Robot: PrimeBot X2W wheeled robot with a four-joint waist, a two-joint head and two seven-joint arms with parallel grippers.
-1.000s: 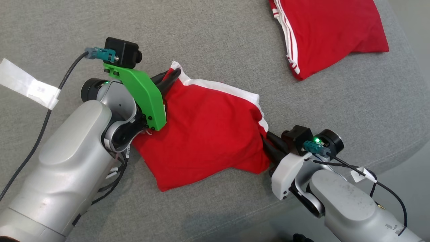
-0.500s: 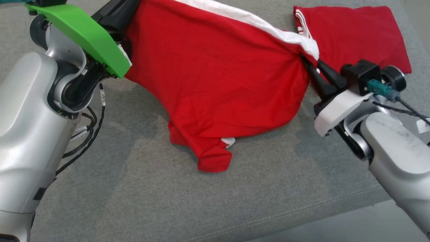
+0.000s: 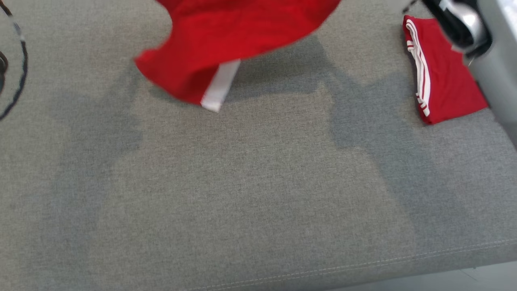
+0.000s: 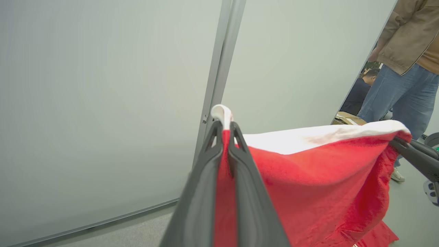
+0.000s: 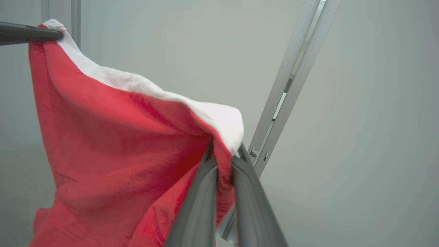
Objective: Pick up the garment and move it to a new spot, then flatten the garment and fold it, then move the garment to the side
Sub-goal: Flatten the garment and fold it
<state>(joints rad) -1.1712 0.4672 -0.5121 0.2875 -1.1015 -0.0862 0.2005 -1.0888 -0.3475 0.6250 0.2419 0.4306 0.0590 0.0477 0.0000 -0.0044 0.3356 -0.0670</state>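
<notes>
Garment (image 3: 226, 36) lifted, left hand (image 4: 224, 126), right hand (image 5: 225, 151) gripping

Red garment (image 3: 226, 36) hangs over grey cushion (image 3: 242, 182); folded cloth (image 3: 448, 81) right

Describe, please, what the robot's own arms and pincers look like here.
The left pincer and the right pincer each have two long, slim, matte dark-grey fingers that taper toward the tips. In the head view, the right arm is a pale silver-grey shell with a glossy black-and-silver joint, and a thin black cable loops at the left edge.
</notes>
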